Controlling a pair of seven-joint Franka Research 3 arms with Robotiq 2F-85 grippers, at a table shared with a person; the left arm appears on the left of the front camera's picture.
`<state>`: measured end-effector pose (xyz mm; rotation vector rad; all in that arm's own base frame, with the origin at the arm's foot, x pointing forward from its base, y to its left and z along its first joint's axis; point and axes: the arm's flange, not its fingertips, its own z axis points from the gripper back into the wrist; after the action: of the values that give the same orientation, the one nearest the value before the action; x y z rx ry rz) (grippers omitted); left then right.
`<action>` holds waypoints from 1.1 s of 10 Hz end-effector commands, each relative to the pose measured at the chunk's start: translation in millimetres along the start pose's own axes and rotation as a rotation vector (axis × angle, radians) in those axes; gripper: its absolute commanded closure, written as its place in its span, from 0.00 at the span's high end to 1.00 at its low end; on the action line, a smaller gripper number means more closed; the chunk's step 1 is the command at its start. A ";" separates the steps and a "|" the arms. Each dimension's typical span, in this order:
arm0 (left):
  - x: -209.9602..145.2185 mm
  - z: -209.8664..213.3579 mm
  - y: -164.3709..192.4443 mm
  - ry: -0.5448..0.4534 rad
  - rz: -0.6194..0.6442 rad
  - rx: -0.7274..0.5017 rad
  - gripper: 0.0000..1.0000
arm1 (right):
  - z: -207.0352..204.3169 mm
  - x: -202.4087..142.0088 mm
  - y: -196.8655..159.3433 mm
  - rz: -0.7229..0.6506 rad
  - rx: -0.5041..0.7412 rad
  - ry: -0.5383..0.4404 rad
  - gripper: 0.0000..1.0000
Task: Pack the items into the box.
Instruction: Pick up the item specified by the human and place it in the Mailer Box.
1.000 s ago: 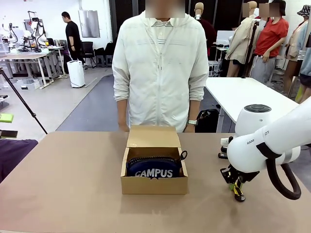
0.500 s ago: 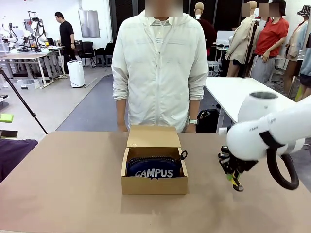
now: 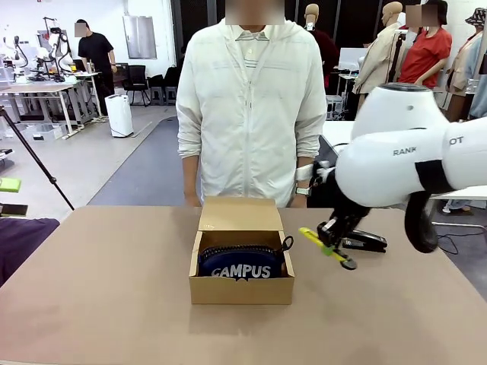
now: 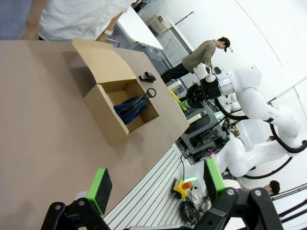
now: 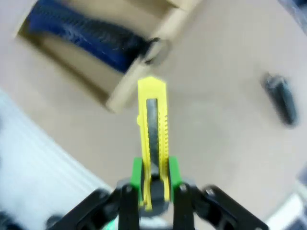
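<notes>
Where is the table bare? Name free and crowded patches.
Free: brown tabletop left of the tan cardboard box, and the strip before it. Crowded: the navy CAMPUS pouch fills the box; right of it the right gripper holds a yellow utility knife, near a black object.

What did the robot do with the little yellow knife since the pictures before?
The right arm carried the utility knife up from low over the table's right side and swung it left, close to the box. Its jaws stay shut on the knife. The pouch stayed in the box, the flap stayed open, and the person stood where they were.
</notes>
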<state>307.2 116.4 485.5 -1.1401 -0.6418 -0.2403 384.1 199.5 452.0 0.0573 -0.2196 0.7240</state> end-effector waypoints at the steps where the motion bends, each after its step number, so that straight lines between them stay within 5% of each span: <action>1: -0.4 2.0 0.0 0.002 -0.020 -0.008 1.00 | -6.9 20.8 15.9 0.318 0.121 -0.095 0.00; 5: -0.4 2.0 0.0 0.002 -0.020 -0.008 1.00 | -34.1 78.4 85.5 0.704 0.286 -0.047 0.00; 11: -0.4 2.0 0.0 0.002 -0.020 -0.008 1.00 | -82.8 119.0 85.4 0.729 0.120 -0.054 0.00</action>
<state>307.1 116.5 485.5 -1.1401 -0.6419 -0.2406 422.1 343.8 394.3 0.1540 -0.2342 1.4880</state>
